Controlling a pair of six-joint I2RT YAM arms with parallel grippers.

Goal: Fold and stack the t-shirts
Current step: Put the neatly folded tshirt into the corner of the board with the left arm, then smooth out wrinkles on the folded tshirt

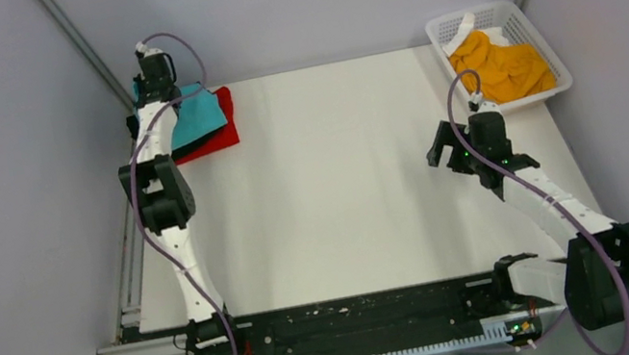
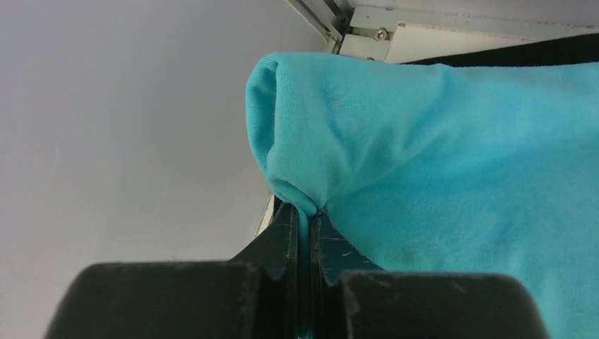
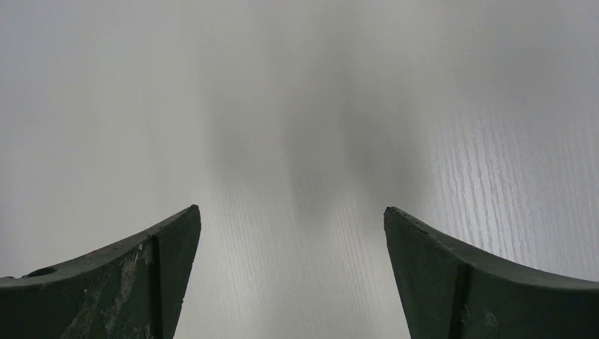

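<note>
The turquoise t-shirt (image 2: 438,162) lies on the red one (image 1: 227,132) at the far left corner of the table (image 1: 343,192) — my left gripper (image 2: 306,219) is pinched tight on a soft rolled fold of its edge. The orange-yellow shirt (image 1: 507,70) sits crumpled in the white mesh basket (image 1: 508,10) far right — my right gripper (image 3: 289,233) hangs spread wide over bare tabletop nearby.

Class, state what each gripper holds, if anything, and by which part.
Left gripper pinches the turquoise t-shirt at a folded edge; right gripper holds nothing.
</note>
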